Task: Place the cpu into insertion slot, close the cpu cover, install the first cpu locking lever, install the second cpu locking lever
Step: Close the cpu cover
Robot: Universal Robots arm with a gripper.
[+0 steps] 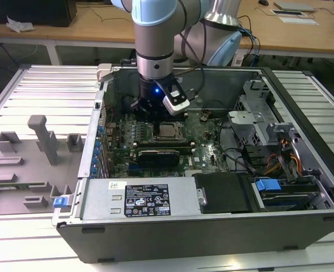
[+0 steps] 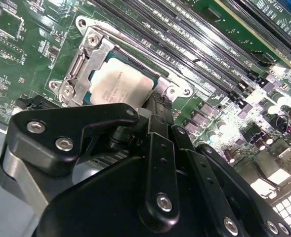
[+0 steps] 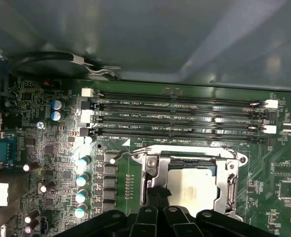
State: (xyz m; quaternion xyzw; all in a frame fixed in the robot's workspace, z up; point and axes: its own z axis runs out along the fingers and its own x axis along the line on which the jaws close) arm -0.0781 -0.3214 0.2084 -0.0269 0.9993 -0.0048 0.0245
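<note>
- the arm reaches down into the open grey metal computer case (image 1: 212,241), which sits on the slatted metal tabletop (image 1: 42,85). the black hand (image 1: 155,119) hangs right over the green motherboard (image 1: 206,153).
- the small flat square cpu with the pale silvery top (image 3: 192,185) is lying in the dark-rimmed square insertion slot (image 3: 194,161). it looks level and seated to me.
- the thin silver metal cpu cover with the square window (image 3: 151,173) looks folded down flat around the chip. the chip's top shows through the window in both wrist views.
- in the first wrist view the hand's tips look pinched together with nothing between them, at the edge of the cover just beside a corner of the cpu. whether it's touching the frame or just above it, i can't tell.
- a thin bent wire lever (image 3: 123,154) pokes out beside the frame, near the long black memory slots (image 3: 180,116). can't tell if it's latched.
- handling guess: the cpu is light, stiff and pretty slick on top, and the fragile bit is really the pin field under it. so take it by the outer edges only and don't slide it sideways.
- the cover is thin springy sheet metal, so i'd push on the frame rim rather than on the chip through the window.
</note>
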